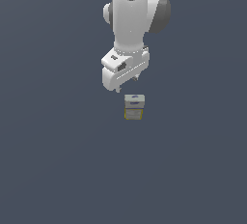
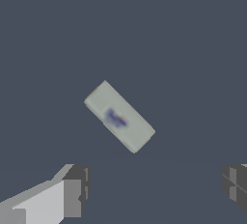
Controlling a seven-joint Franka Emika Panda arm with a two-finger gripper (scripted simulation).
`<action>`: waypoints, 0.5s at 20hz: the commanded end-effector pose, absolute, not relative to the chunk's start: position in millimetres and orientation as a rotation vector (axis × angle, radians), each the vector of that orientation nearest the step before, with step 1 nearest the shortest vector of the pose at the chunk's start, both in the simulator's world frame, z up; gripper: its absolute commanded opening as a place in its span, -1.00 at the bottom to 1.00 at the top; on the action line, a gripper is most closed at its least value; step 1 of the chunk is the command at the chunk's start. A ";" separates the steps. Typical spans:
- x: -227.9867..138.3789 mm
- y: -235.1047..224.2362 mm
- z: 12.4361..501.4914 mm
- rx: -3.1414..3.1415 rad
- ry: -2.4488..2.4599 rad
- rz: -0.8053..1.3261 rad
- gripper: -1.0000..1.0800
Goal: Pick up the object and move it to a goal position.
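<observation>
While the tool (image 1: pixel 136 79) hangs above the desk (image 1: pixel 58 170) with nothing in it, its two fingers (image 2: pixel 75 191) stand wide apart, as the wrist view shows, with bare desk between them. Just past the tool, at about six o'clock from it in the exterior view, the box (image 1: pixel 134 107) sits on the desk, apart from the fingers and below them. Seen from the wrist, the box (image 2: pixel 119 117) lies turned at a slant to the line between the fingers, its blue mark (image 2: pixel 115 119) facing up.

So the task looks barely begun: no grasp, no lift, and the carry to the goal is all left to do. No goal marker shows, though the renders are coarse and I may be missing one. Nothing else stands on the desk to block the way down.
</observation>
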State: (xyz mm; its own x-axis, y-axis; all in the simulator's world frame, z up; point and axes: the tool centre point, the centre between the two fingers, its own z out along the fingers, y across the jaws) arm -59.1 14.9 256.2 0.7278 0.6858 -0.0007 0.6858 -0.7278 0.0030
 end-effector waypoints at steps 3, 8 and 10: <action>-58.8 20.8 247.2 2.836 1.344 0.000 0.92; -58.9 27.4 237.4 2.733 1.542 -0.001 0.92; -59.0 30.0 233.5 2.689 1.619 -0.001 0.92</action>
State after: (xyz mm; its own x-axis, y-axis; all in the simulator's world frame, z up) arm -58.9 28.0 236.5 0.5066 0.8622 -0.0023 0.8622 -0.5066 0.0024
